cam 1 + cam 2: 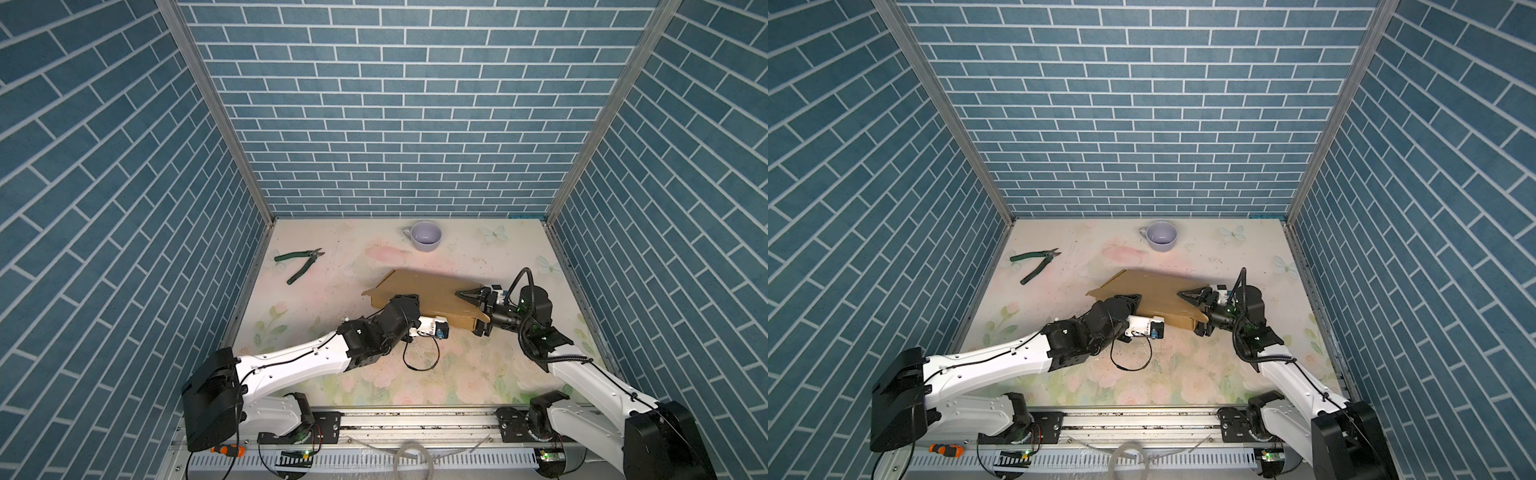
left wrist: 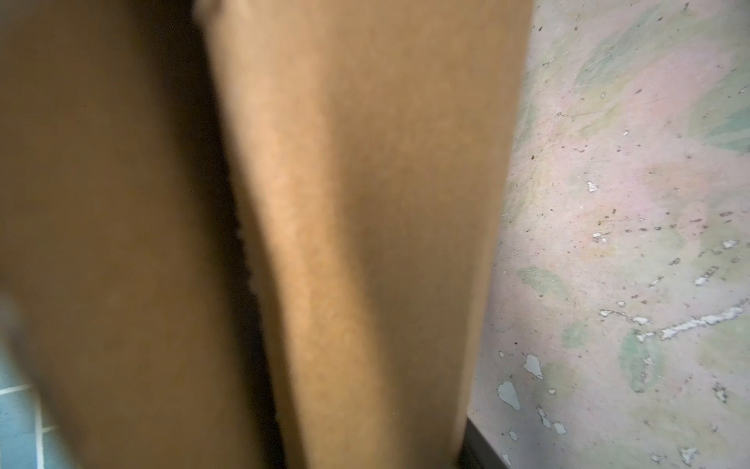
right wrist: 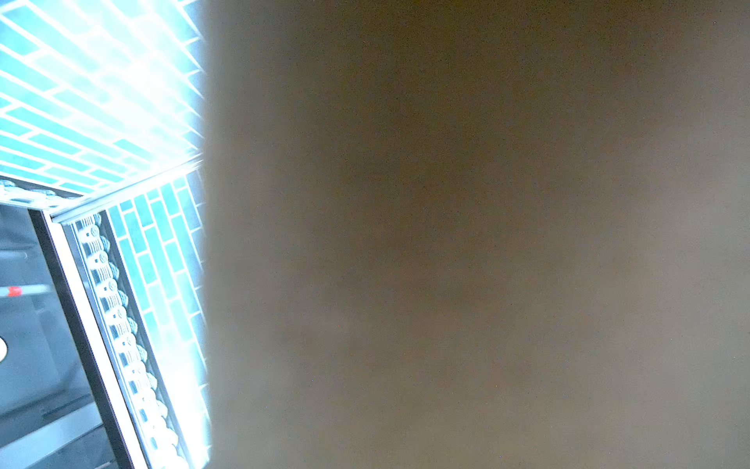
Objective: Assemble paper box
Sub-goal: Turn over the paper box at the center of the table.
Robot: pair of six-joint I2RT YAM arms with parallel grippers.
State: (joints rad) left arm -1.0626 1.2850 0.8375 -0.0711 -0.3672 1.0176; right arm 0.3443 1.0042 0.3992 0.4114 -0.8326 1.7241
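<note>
Blue brick-pattern walls on three sides; floral tabletop (image 1: 332,257), scuffed and chipped.

Item 1, paper box (image 1: 432,291): brown cardboard, held up above the tabletop near the centre, between the two arms. It is folded into a shallow form, with a broad top panel and one near side wall showing. A small flap juts out at its left end and a rounded tab at its right end. The left wrist view shows two cardboard faces (image 2: 365,203) with a dark gap between them.

Item 2, left gripper (image 1: 407,300): against the box's near left edge and mostly hidden by its own wrist. Whether its fingers are apart or together cannot be told.

Item 3, right gripper (image 1: 476,311): at the box's right end. Its fingers are wide apart, one over the top panel and one by the near lower corner, with no clamp evident.

Item 4, bystanders: lilac cup (image 1: 427,236) near the back wall and green-handled cutters (image 1: 300,266) at the left, both well apart from the box.

Status, as judged: the main folds appear done. The end flap and tab likely remain to be tucked, and the gap closed.
</note>
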